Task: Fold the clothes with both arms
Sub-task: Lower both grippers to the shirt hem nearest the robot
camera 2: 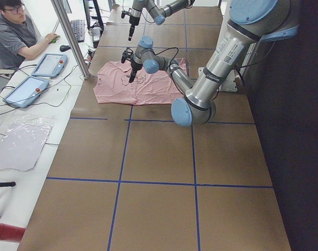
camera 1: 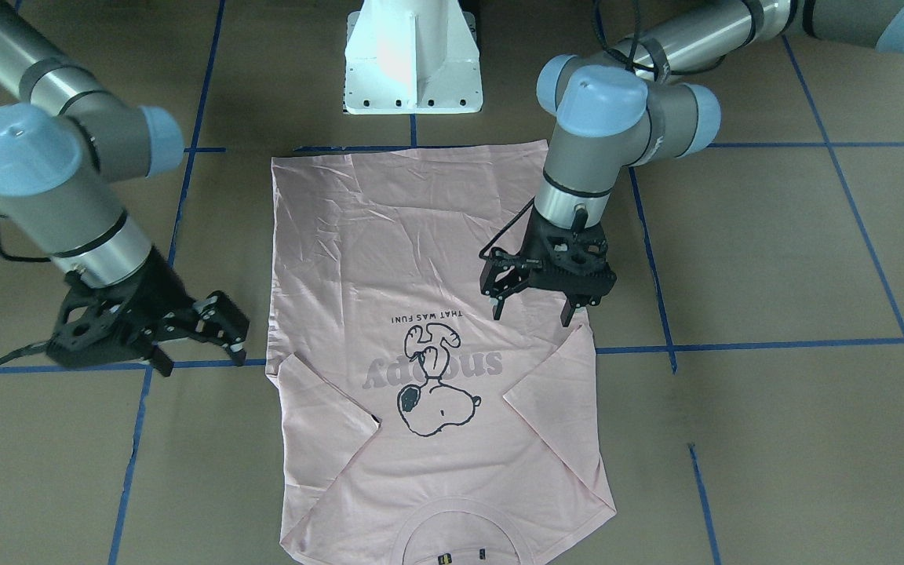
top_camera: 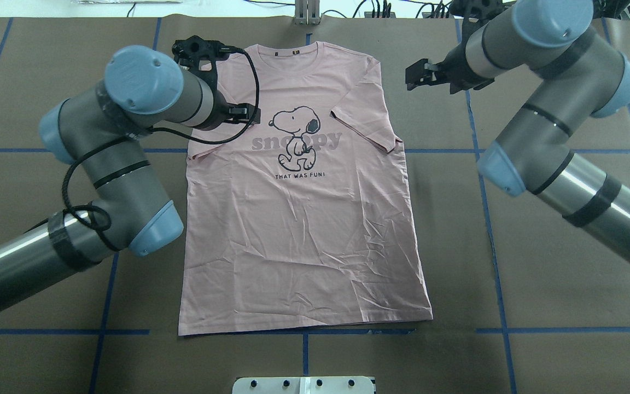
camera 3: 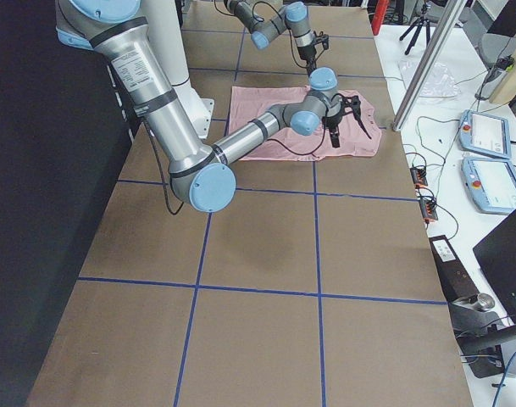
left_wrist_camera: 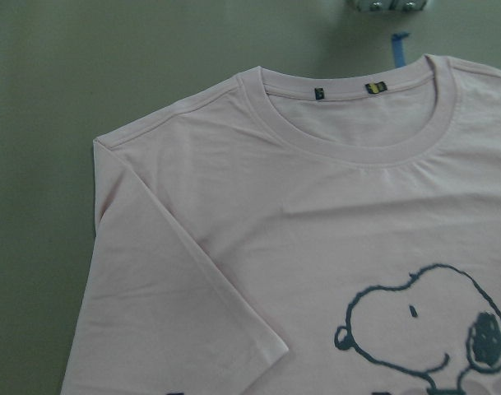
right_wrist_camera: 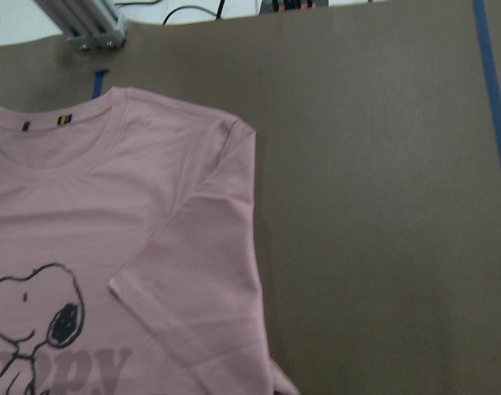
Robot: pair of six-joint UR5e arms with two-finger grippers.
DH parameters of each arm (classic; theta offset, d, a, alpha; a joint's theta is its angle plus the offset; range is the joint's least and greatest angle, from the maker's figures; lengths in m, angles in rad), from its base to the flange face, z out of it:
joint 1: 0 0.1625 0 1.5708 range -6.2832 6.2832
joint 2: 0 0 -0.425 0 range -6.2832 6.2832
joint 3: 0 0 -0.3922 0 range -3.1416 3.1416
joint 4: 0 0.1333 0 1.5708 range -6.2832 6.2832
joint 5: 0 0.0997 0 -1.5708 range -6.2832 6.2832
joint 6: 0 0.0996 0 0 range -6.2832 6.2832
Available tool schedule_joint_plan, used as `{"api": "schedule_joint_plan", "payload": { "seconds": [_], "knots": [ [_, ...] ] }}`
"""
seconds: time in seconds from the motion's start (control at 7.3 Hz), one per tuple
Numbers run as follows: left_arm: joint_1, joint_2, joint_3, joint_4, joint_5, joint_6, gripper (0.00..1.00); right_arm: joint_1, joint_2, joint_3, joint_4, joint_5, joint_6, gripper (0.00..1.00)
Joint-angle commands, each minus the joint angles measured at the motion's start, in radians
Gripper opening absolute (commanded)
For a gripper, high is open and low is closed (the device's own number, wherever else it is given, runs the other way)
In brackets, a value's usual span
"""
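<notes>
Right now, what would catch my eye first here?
A pale pink T-shirt lies flat on the brown table, a cartoon dog on its front, both sleeves folded inward. The left tool hangs open above the shirt's side; the right tool sits off the cloth, over the table.

The left arm (top_camera: 145, 90) partly hides one T-shirt (top_camera: 304, 230) sleeve overhead.

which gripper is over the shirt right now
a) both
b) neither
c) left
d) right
c: the left gripper hangs open over the shirt, just by a folded-in sleeve, while the right gripper is off the cloth, over bare table.
</notes>
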Motion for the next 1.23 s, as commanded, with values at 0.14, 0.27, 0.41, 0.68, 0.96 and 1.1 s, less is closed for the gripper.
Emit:
{"api": "schedule_joint_plan", "payload": {
  "seconds": [0.14, 0.27, 0.41, 0.68, 0.96, 1.1],
  "knots": [
    [0.143, 0.223, -0.289, -0.006, 0.018, -0.122, 1.00, -0.373, -0.191, 0.395, -0.176, -0.303, 0.298, 1.00],
    [0.218, 0.254, -0.331, -0.005, 0.057, -0.190, 1.00, -0.475, -0.249, 0.437, -0.176, -0.396, 0.377, 0.99],
    [0.305, 0.306, -0.363, -0.006, 0.132, -0.269, 1.00, -0.552, -0.309, 0.485, -0.167, -0.444, 0.419, 0.95],
    [0.428, 0.383, -0.385, -0.008, 0.191, -0.395, 0.98, -0.635, -0.335, 0.505, -0.167, -0.503, 0.492, 0.90],
    [0.475, 0.463, -0.384, -0.006, 0.223, -0.419, 0.90, -0.644, -0.338, 0.505, -0.151, -0.516, 0.492, 0.91],
    [0.492, 0.485, -0.382, -0.006, 0.223, -0.422, 0.87, -0.644, -0.338, 0.505, -0.151, -0.517, 0.492, 0.91]
  ]
}}
